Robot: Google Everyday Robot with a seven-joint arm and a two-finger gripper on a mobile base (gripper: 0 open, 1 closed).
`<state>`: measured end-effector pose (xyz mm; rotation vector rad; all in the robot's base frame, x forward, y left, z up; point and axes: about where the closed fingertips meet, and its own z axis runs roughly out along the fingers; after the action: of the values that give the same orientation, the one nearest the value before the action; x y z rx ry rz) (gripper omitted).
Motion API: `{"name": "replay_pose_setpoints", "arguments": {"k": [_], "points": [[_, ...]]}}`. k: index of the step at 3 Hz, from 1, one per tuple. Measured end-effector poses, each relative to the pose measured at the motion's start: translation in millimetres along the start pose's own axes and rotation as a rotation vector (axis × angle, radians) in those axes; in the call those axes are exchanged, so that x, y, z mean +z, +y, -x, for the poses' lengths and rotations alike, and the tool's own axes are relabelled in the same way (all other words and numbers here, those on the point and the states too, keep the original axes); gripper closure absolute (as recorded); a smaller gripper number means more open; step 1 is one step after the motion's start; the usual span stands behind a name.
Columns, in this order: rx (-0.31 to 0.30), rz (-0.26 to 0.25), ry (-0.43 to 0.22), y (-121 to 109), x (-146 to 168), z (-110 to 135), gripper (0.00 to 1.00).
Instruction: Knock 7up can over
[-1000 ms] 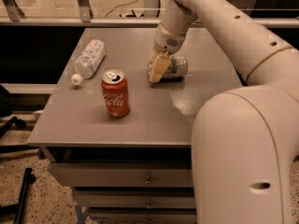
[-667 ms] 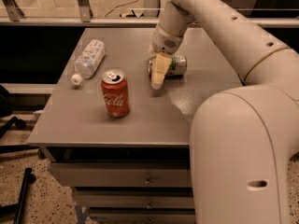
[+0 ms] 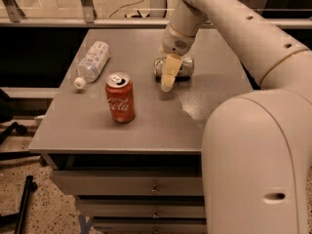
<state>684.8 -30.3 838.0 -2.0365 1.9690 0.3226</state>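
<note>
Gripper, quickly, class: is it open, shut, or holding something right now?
Gripper: cannot be told; it hangs right in front of the 7up can, which lies on its side.

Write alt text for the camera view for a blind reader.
A silver 7up can lies on its side on a grey table, with the robot arm's claw just in front of it. A red Coca-Cola can stands upright nearer the camera, and a clear water bottle lies at the left.

"Coca-Cola" is read on the upright red can [image 3: 120, 97]. Nothing is legible on the 7up can [image 3: 184, 66] behind the hand [image 3: 167, 79].
</note>
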Motion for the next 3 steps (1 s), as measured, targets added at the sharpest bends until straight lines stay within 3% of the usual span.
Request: {"name": "replay_pose_setpoints", "arguments": {"k": [3], "points": [[0.09, -0.146, 0.1, 4, -72, -56, 0.0]]}}
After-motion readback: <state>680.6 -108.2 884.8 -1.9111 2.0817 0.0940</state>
